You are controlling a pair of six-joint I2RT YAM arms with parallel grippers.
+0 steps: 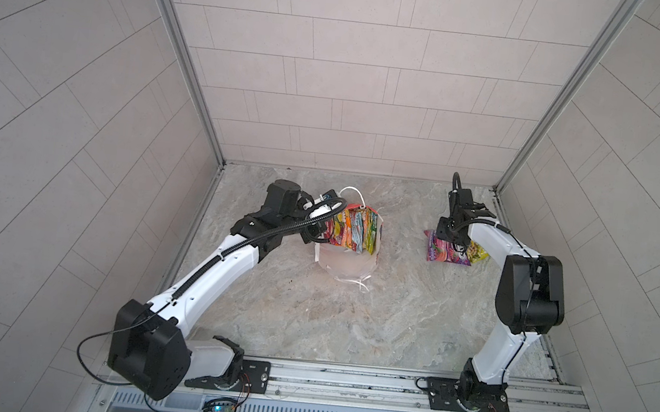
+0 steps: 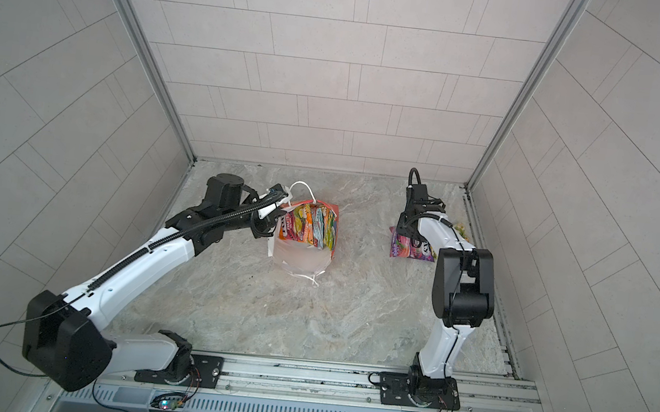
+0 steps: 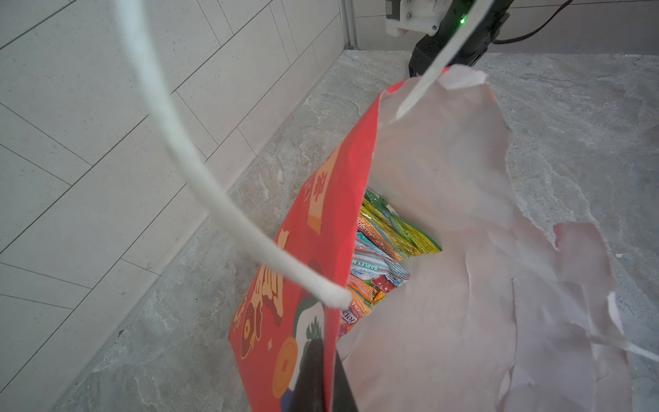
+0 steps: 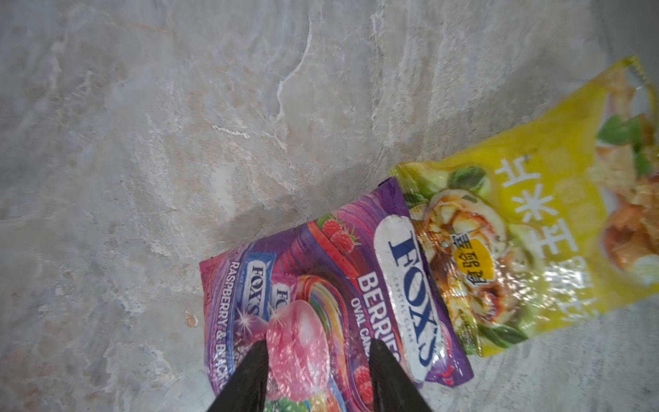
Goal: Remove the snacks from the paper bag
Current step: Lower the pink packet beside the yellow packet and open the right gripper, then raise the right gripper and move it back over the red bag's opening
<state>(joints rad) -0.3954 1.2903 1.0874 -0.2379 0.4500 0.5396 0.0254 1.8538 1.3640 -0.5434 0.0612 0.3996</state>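
Snacks (image 1: 353, 228) stand bunched on edge inside the paper bag (image 1: 345, 265), left of centre on the worktop (image 1: 349, 322), the bag's white inside showing. My left claw (image 3: 326, 371) is pressed together on the bag's red wall at the rim, pinching the paper. My right claw (image 4: 319, 346) is spread and grips nothing, low over a purple packet (image 4: 321, 257) that lies flat on the worktop well to the right, touching a yellow packet (image 4: 535, 232).
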